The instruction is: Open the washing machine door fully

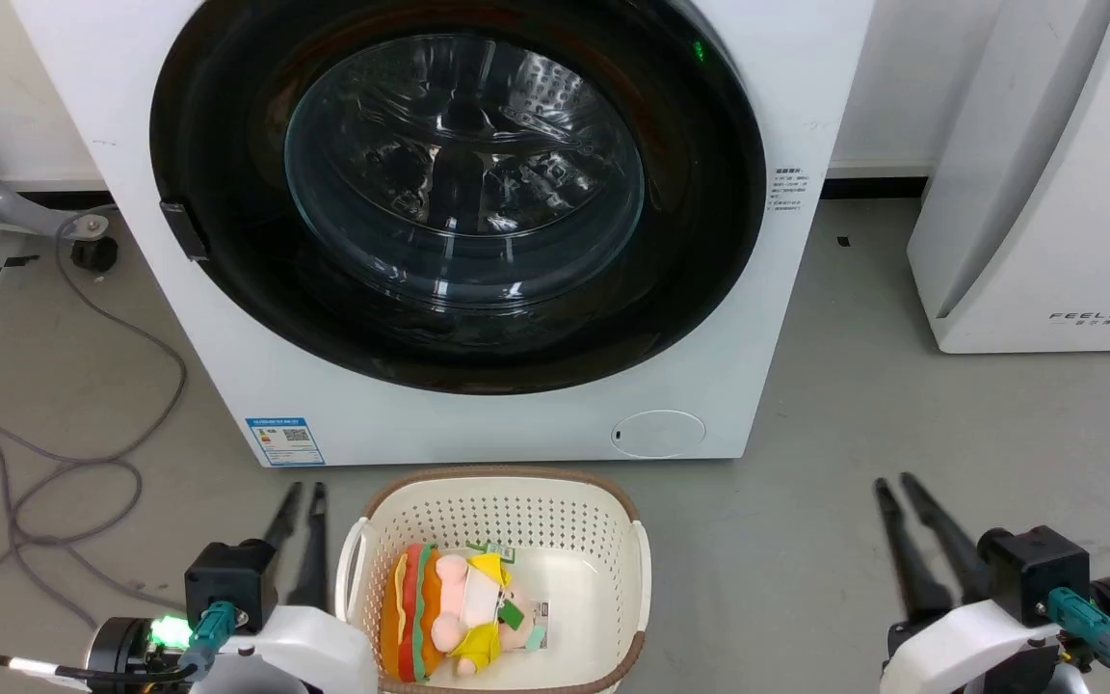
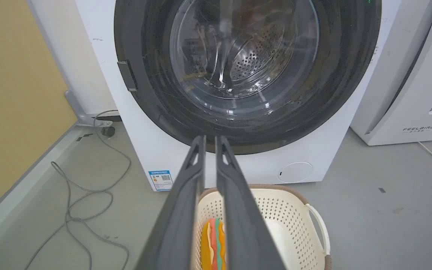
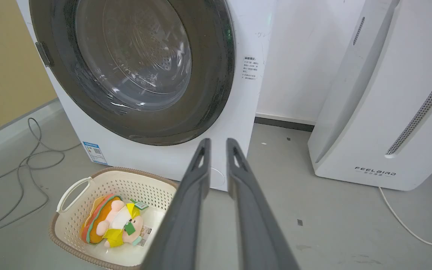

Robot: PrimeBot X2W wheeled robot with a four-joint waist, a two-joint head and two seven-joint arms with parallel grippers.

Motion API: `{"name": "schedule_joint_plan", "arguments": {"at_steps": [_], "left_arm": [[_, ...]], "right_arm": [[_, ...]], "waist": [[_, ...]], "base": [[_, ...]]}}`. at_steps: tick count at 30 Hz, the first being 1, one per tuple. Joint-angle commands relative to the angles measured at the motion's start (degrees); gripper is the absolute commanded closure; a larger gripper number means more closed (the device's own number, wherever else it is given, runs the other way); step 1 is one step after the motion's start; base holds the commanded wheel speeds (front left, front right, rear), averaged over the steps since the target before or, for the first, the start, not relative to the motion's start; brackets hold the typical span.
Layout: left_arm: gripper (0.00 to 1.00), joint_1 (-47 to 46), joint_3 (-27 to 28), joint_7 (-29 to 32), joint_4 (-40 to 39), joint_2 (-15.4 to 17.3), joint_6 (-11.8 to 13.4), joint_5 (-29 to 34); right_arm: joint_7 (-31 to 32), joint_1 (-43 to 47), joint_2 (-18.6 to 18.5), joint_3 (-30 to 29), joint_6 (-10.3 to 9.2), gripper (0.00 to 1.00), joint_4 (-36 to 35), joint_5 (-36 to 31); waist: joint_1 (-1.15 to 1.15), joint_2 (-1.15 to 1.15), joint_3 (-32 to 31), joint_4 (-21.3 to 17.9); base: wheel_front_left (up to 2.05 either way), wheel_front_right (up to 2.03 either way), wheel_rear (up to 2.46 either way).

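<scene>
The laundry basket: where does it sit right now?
In the head view the laundry basket sits on the floor just in front of the washing machine, bottom centre, beside the left gripper, with a plush toy inside.

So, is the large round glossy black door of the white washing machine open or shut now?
Shut. The round glossy black door lies flat against the white washing machine front, its latch tab at the rim.

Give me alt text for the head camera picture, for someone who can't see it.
A white washing machine with its round black washing machine door shut. On the grey floor before it stands a cream basket holding a plush toy, with the left tool and right tool low at either side, holding nothing.
</scene>
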Motion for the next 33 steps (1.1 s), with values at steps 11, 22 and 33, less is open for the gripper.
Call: {"name": "schedule_joint_plan", "arguments": {"at_steps": [11,22,33], "left_arm": [[0.00,-0.2,-0.7,-1.1,0.2,0.0,1.0,-0.1],[0.00,-0.4,-1.5,-2.5,0.3,0.0,2.2,-0.2],[0.00,-0.6,-2.3,-3.8,0.5,0.0,3.3,-0.4]], "right_arm": [[-1.1,0.0,0.0,-0.6,0.00,0.00,-0.5,3.0],[-2.5,0.0,0.0,-0.5,0.01,0.00,-1.4,7.6],[-3.8,-0.1,0.0,0.3,0.01,1.00,-1.9,16.1]], "waist": [[0.00,0.00,0.2,0.0],[0.00,0.00,0.3,0.0],[0.00,0.00,0.6,0.1]], "base": [[0.00,0.00,0.00],[0.00,0.00,0.00],[0.00,0.00,0.00]]}}
